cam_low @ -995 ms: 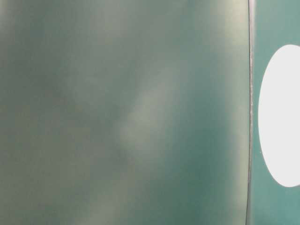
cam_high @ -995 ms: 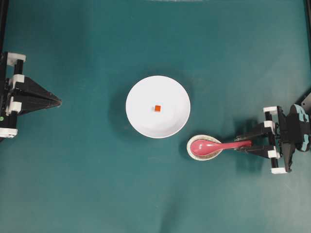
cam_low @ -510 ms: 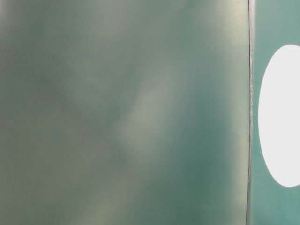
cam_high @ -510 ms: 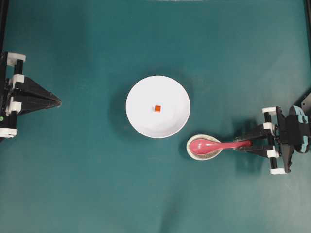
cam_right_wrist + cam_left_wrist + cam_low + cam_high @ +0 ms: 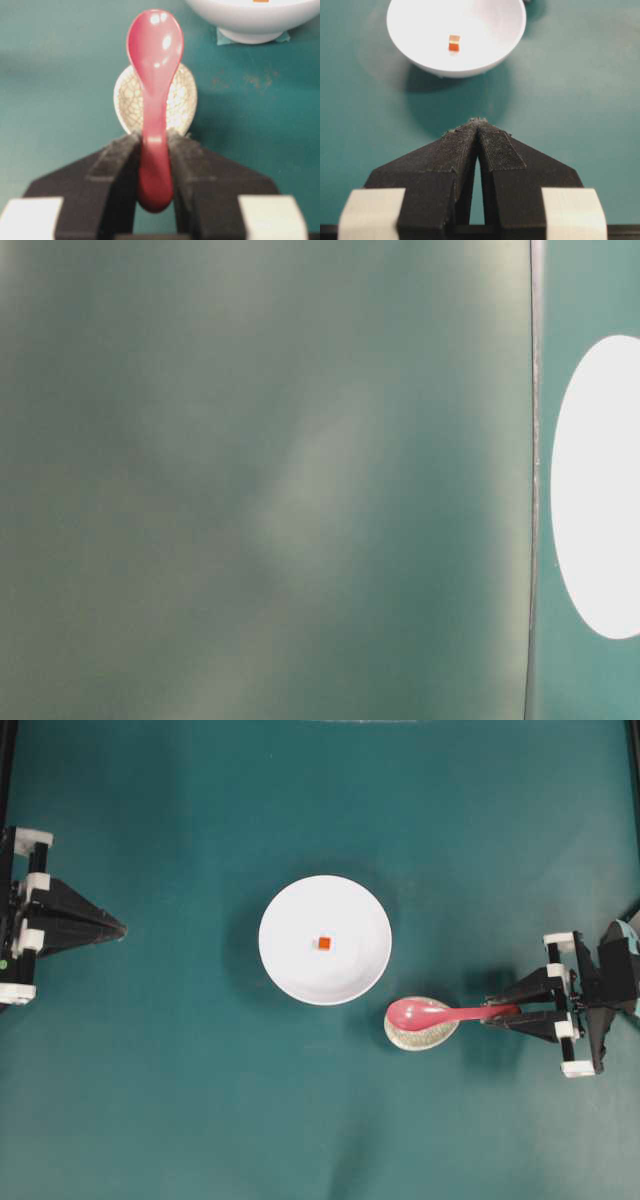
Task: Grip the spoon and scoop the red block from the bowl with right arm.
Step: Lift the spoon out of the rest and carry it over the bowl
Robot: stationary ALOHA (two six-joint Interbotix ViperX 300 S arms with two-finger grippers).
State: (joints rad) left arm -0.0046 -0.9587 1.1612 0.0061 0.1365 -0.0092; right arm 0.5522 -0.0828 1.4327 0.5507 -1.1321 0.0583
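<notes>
The grasp is judged complete: the right end effector (image 5: 155, 165), black with foam-textured pads and white brackets, is seen clamped on the short straight handle of the glossy pink-red soup spoon (image 5: 154, 75), one pad on each side of it. In the overhead view the right end effector (image 5: 505, 1012) lies at the 3 o'clock edge of the frame, with the spoon (image 5: 440, 1013) pointing toward 9 o'clock. The deep oval scoop appears raised above the small speckled, crackle-glazed off-white oval spoon rest (image 5: 180, 102), which is offset slightly toward 6 o'clock beneath it (image 5: 415, 1034); whether any contact remains cannot be told.

The scooping is judged not yet begun. The tiny red-orange cube (image 5: 324, 943) is seen near the centre of the large round plain white bowl (image 5: 290, 910), which stands at about 10 o'clock from the scoop, near but apart from it. In the left wrist view the cube (image 5: 454, 44) rests on the smooth inner floor of the bowl (image 5: 505, 35).

The left end effector (image 5: 479, 131), matte black and wedge-shaped, is shown with its tips pressed together over the dark teal matte surface (image 5: 200, 1100), at the 9 o'clock edge (image 5: 110, 929), well apart from the bowl.

The table-level view is blurred; only a white oval is made out.
</notes>
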